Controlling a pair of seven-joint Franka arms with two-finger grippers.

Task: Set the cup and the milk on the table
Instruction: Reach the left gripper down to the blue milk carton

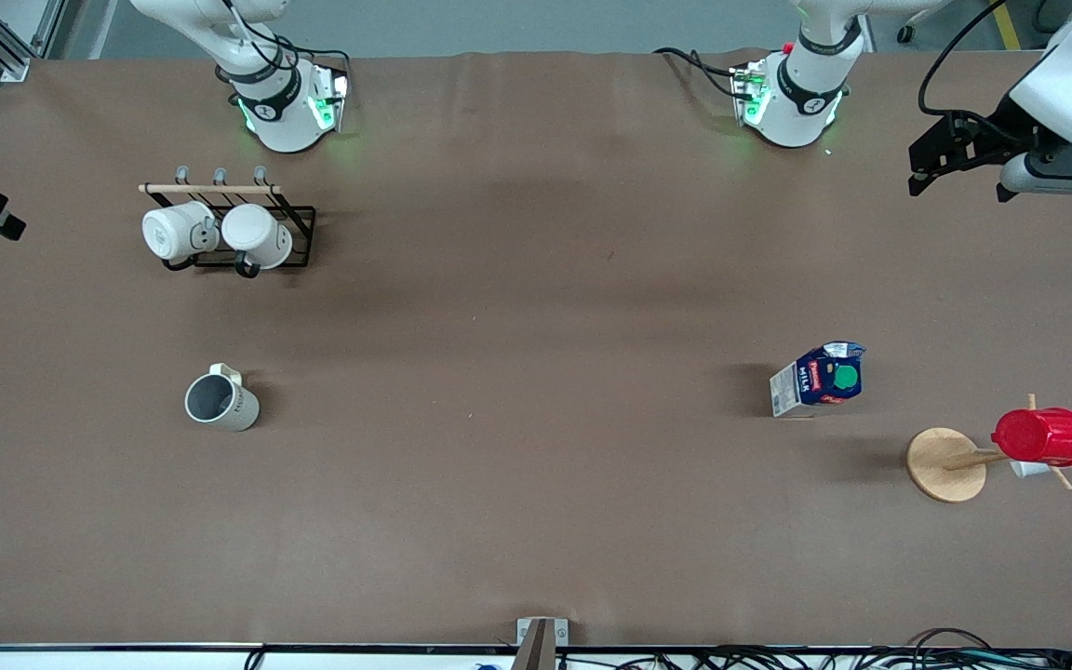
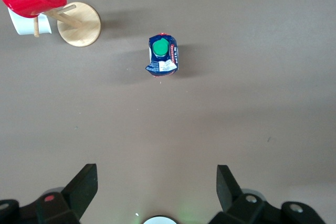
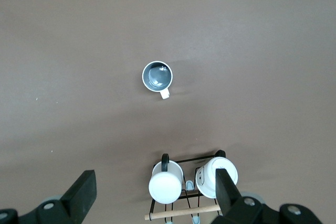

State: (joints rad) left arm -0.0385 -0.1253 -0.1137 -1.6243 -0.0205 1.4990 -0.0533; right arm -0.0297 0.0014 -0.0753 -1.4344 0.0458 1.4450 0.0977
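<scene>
I am seeing the cup [image 1: 221, 401] standing on the table [image 1: 517, 484] at eight o'clock, nearer the camera than the mug rack [image 1: 238, 228], the milk [image 1: 820, 379] sitting at three o'clock beside the wooden stand [image 1: 946, 464].

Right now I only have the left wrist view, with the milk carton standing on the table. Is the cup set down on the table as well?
Observer: Yes. The cup stands upright on the table toward the right arm's end, with nothing touching it.
Operator: My left gripper hangs open and empty above the table, with the milk carton ahead of it. Where is the right one?
Observer: The right gripper is open and empty too, up in the air over the rack that holds two white mugs.
</scene>
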